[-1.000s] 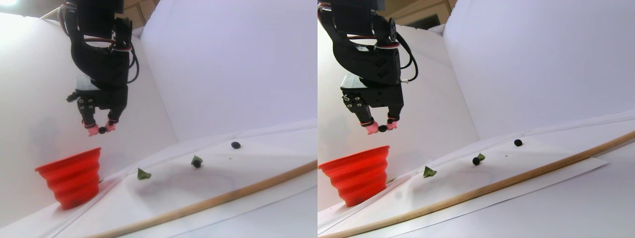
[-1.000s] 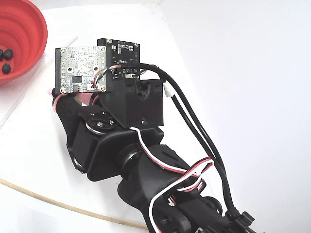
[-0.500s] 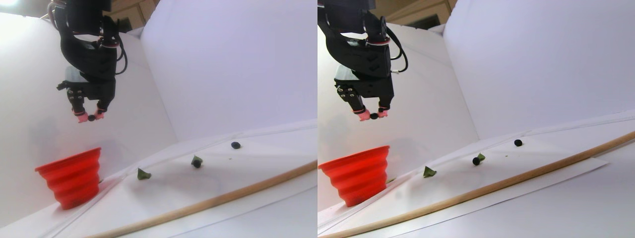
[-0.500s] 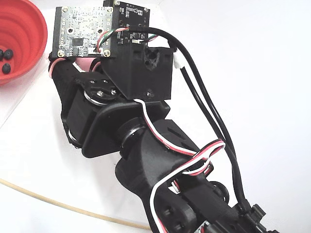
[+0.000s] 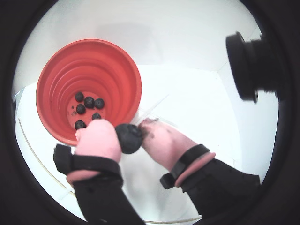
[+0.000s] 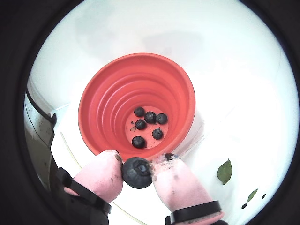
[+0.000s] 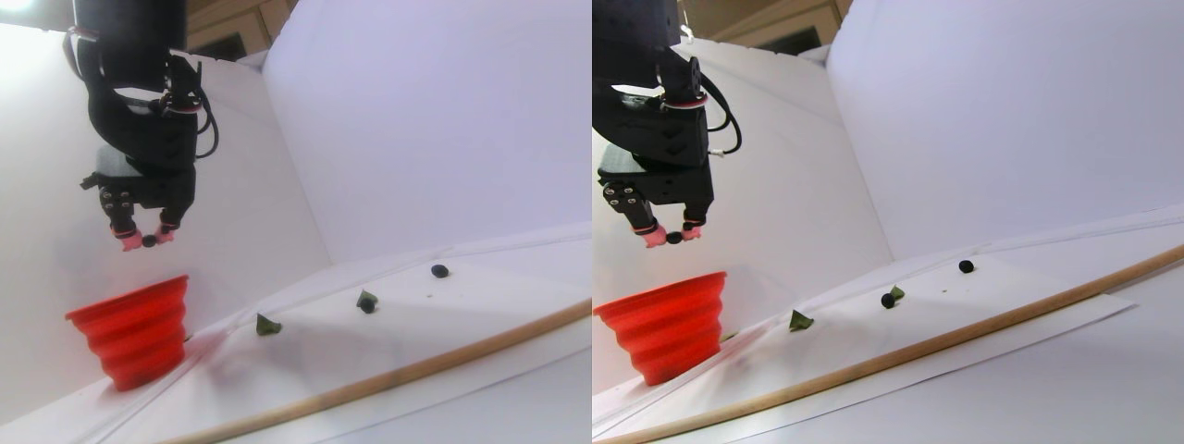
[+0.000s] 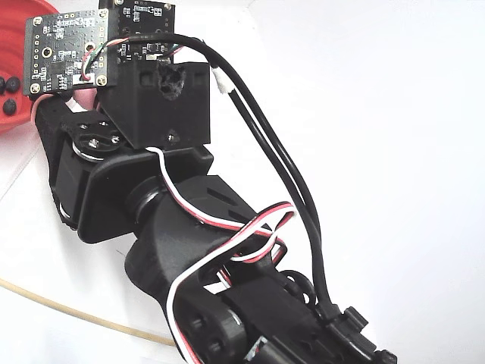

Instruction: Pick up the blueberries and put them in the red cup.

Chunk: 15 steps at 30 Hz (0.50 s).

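- Gripper (image 6: 136,169) pinching 1 blueberry (image 6: 137,173) between pink fingertips (image 6: 101,174), kept high to clear the rim
- Poised just short of the red cup (image 6: 110,93); 6 blueberries (image 6: 149,117) inside already

My arm hangs raised, wrist pitched downward. My gripper (image 6: 137,172) points straight down, its pink-padded fingers (image 6: 102,176) closed on a single blueberry (image 6: 137,173), pinched between the fingertips in both wrist views.

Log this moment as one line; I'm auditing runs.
phase: carry | gripper: shut on blueberry | position: above red cup, near its rim | cup holds: six berries | on table: loose berries, leaves
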### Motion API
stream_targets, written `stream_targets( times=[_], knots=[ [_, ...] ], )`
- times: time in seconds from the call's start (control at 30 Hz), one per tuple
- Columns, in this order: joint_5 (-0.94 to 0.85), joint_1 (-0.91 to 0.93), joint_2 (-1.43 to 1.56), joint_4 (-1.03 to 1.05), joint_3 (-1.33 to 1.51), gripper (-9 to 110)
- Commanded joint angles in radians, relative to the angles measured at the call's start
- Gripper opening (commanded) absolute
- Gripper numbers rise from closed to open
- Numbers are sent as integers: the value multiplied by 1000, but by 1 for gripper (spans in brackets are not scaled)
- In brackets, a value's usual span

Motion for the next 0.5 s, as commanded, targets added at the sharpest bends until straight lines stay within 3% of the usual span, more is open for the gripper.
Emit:
stream_targets(
  times=[0.0,0.47],
  knots=[
    [14,-66,26,0,-127,11],
    [44,-110,-72,-18,-219,11]
  ],
)
